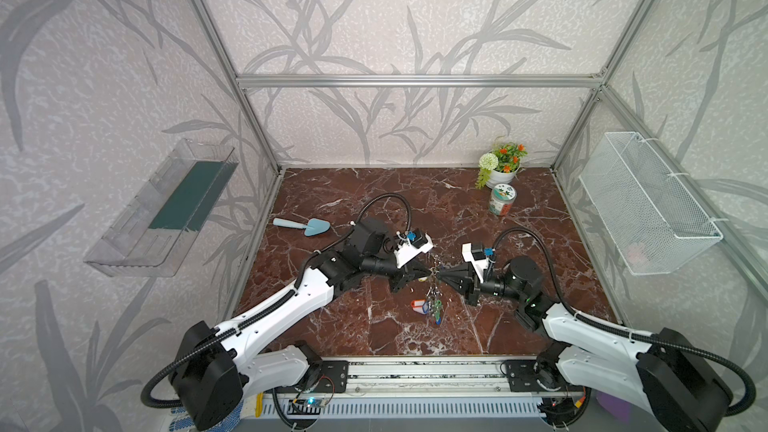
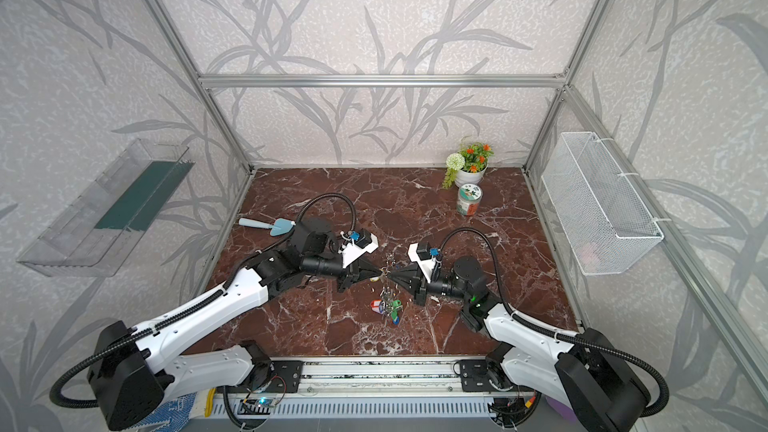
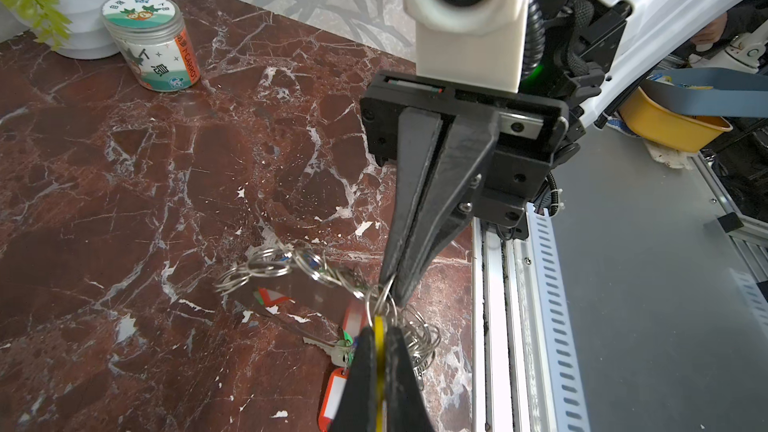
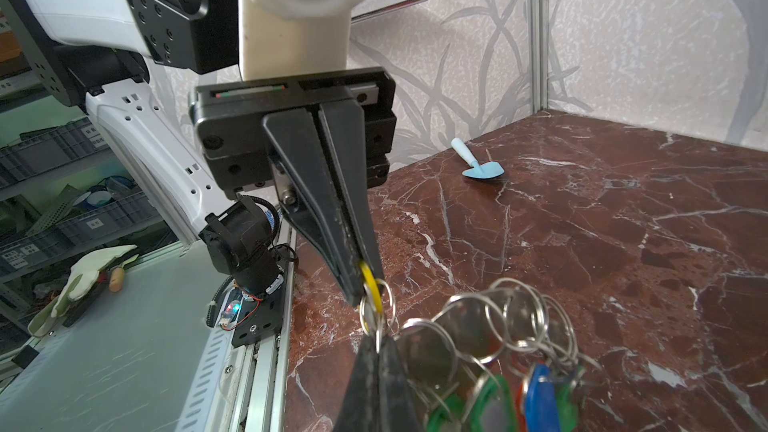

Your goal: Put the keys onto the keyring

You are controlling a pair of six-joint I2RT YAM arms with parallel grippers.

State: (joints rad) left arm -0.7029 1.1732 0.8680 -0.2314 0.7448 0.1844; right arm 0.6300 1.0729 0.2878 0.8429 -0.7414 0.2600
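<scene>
A dark red marble tabletop (image 1: 374, 201) fills the floor of a booth with grey leaf-patterned walls (image 1: 374, 14). My 2 arms reach in from the near edge and meet tip to tip above the middle of the tabletop.

My left end effector (image 1: 428, 273) is clamped together on the keys (image 3: 379, 328), gripping their yellow tag (image 4: 369, 280), whose edge shows between the black fingers. My right end effector (image 1: 441, 275) is closed on the keyring (image 4: 390, 300), a thin metal hoop just beside that tag.

A bunch of silvery rings and keys with red, green and blue tags (image 1: 434, 309) hangs below the keyring. I cannot tell whether the lowest tags touch the tabletop.

Well apart from all this, a pale blue trowel (image 1: 305, 226) lies toward the left. A printed jar (image 1: 501, 199) stands just in front of a white flowerpot (image 1: 500, 176) at the far right.
</scene>
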